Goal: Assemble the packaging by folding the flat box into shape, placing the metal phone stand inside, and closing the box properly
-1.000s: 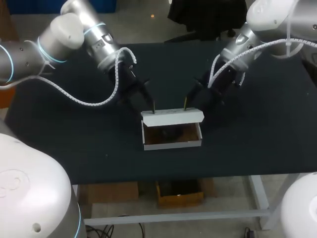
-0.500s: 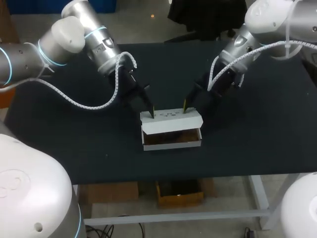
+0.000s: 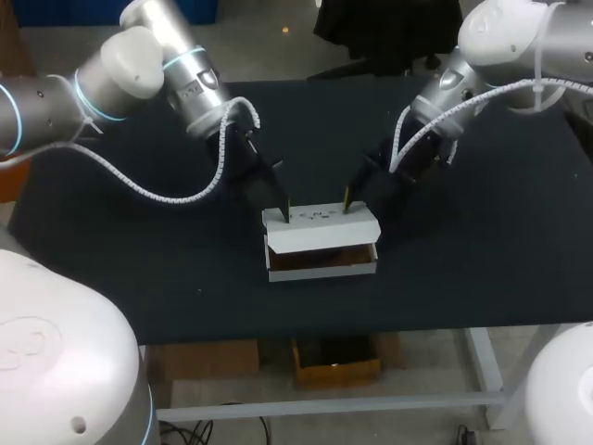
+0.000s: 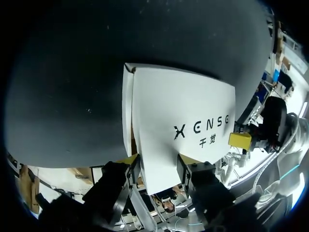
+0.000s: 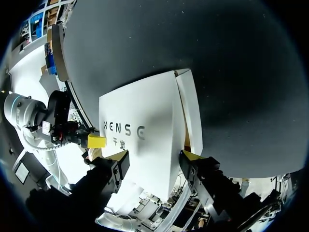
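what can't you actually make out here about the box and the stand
Phone stand: in the head view, the half-lowered lid shades the box interior; both wrist views show only the lid's outer face.
Whether the left gripper and right gripper clamp the lid: too small in the head view; in the wrist views the lid itself covers the contact.

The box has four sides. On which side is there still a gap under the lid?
The front side, nearest the robot: there a brown strip of the inside shows between the lid and the low front wall.
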### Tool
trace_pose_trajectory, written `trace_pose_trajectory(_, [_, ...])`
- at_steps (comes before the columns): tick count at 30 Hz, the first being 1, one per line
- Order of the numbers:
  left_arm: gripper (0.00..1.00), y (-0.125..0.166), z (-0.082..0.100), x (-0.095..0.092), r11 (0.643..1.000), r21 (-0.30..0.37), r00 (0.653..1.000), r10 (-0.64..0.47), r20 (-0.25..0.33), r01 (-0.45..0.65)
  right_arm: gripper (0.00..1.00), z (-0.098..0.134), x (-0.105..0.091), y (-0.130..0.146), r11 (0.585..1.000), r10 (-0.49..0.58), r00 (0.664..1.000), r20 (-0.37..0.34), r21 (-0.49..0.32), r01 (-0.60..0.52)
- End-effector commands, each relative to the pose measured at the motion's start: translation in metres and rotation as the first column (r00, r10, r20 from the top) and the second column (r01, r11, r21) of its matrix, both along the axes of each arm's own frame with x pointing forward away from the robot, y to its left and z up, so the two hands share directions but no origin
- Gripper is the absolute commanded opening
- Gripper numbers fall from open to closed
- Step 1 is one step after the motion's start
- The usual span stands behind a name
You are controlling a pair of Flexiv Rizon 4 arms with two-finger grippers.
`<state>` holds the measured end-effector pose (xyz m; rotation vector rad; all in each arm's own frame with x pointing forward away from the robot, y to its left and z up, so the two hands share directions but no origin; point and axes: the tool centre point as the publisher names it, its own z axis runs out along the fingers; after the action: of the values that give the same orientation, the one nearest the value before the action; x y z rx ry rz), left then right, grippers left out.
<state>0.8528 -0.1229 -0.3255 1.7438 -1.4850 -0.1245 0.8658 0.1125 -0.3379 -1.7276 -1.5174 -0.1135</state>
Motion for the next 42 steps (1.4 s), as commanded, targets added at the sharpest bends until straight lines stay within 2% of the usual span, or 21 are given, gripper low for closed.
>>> trace_pose_trajectory(1, [0.49,0.0,0.002,-0.003,1.0,0.009,1.0,0.004,0.015,-0.004,0.67,-0.001,0.003,0.0,1.0,0.008,1.0,-0.004,0.004,-0.008])
trace_pose_trajectory(21, [0.5,0.004,0.004,0.002,0.997,0.08,0.997,0.004,0.076,-0.011,0.68,-0.013,0.003,-0.001,1.0,0.02,1.0,-0.016,0.006,-0.02])
trace_pose_trajectory(30, [0.53,0.007,0.01,0.0,0.994,0.107,0.991,0.006,0.136,-0.021,0.67,-0.013,0.006,-0.002,1.0,0.025,1.0,-0.015,0.007,-0.025])
trace_pose_trajectory(33, [0.53,0.009,0.013,-0.001,0.993,0.112,0.987,0.01,0.159,-0.028,0.64,-0.015,0.002,0.0,1.0,0.026,1.0,-0.016,0.006,-0.026])
trace_pose_trajectory(36, [0.55,0.011,0.017,-0.003,0.993,0.111,0.983,0.011,0.181,-0.031,0.61,-0.016,0.006,-0.002,1.0,0.028,0.999,-0.018,0.004,-0.027])
trace_pose_trajectory(42, [0.56,0.014,0.024,-0.006,0.993,0.111,0.972,0.01,0.234,-0.037,0.62,-0.018,0.005,-0.002,1.0,0.028,0.999,-0.021,0.003,-0.028])
